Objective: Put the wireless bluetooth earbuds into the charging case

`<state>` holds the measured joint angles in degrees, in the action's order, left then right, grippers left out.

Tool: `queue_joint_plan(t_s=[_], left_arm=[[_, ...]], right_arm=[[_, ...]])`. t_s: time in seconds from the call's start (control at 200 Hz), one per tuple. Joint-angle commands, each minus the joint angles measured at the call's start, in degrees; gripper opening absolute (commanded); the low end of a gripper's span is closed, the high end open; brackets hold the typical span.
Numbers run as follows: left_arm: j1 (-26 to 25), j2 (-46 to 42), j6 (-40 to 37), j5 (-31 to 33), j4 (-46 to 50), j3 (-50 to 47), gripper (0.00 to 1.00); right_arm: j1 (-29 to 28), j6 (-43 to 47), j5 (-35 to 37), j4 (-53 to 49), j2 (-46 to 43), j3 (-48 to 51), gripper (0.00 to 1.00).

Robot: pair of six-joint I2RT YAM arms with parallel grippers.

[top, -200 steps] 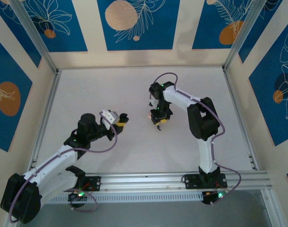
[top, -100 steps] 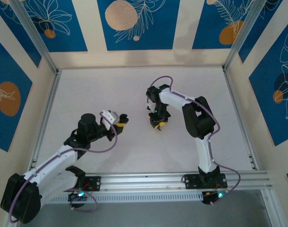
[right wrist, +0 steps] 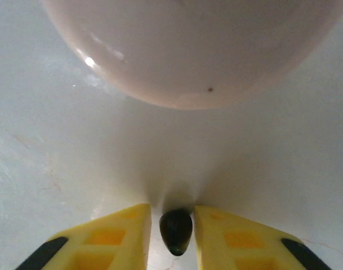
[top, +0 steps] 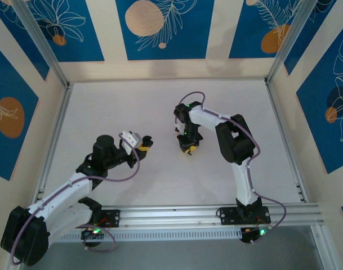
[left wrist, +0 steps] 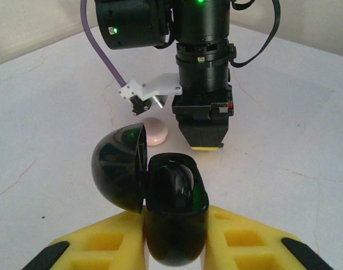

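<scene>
Top external view: we look down on two white-and-black robot arms bent over a white counter (top: 132,107). The left arm (top: 64,191) reaches in from 7 o'clock and the right arm (top: 239,146) from 5 o'clock. Their tips stand near each other at mid-counter but apart, the right tip at 3 o'clock of the left one.

From the left wrist we see the left jaws closed on a glossy black round charging case (left wrist: 174,219), clamped between two yellow fingers (left wrist: 103,247). Its domed lid (left wrist: 117,169) is swung open toward 9 o'clock. Something dark and shiny lies in the open well, and we cannot tell whether it is a bud. At 12 o'clock of the black case, a pale pink round case (left wrist: 155,130) lies on the counter. Just beside it, at its 3 o'clock, the right arm's tip points straight down at the counter.

From the right wrist we see the right jaws closing on a small black earbud (right wrist: 176,229), not yet pinched between two yellow pads low against the counter. The pale pink round case (right wrist: 188,50) looms at 12 o'clock of the bud, near it but not touching, with bare counter between them.
</scene>
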<state>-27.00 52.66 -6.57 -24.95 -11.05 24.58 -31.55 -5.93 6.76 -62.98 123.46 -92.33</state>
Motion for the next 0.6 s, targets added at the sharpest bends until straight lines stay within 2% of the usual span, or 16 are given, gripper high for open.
queue_joint_plan(t_s=[0.0, 0.27, 0.595], left_arm=[[0.56, -0.46, -0.33, 0.13, 0.24, 0.72, 0.25], [0.57, -0.28, -0.55, -0.27, 0.81, 1.25, 0.25], [-0.29, 3.81, -0.66, -1.83, -1.49, 3.09, 0.24]], right_arm=[[-0.36, 0.31, 1.32, 0.90, 1.30, 1.43, 0.22], [0.16, -1.06, 0.03, 4.09, -2.50, 3.23, 0.17], [3.85, -11.46, -9.76, 17.63, -17.74, 11.35, 0.16]])
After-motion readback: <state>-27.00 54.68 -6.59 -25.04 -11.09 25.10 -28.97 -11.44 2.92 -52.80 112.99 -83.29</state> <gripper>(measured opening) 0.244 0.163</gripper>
